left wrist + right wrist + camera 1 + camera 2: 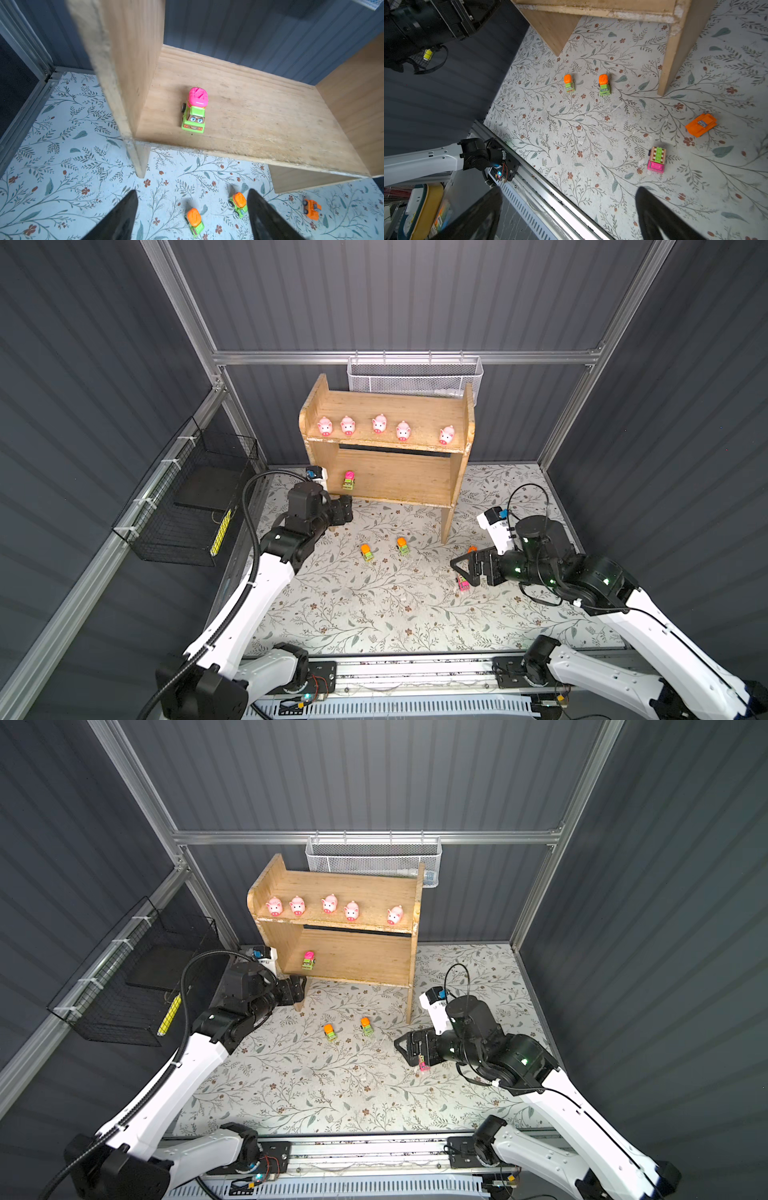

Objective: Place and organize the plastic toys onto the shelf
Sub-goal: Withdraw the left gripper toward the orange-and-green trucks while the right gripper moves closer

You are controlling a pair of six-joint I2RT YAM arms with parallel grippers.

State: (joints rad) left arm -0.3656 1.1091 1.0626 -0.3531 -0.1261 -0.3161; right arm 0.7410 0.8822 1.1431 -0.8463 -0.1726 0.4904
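The wooden shelf [399, 477] stands at the back of the floral mat. Several pink pigs [379, 423] line its top tier. A pink-and-lime truck [195, 110] sits alone near the left end of the lower tier. My left gripper [192, 193] hangs open and empty just in front of that tier. On the mat are two orange-and-lime trucks [366, 551] [402, 546], an orange vehicle [700, 124] and a pink-and-lime one [656, 159]. My right gripper [456, 568] is open and empty well above the mat, near the pink-and-lime one.
A white mesh basket [413, 379] hangs on the back wall behind the shelf. A black wire basket [187, 497] hangs on the left wall. The shelf's front right leg [446, 522] stands between the trucks and the right arm. A metal rail [415, 670] runs along the front.
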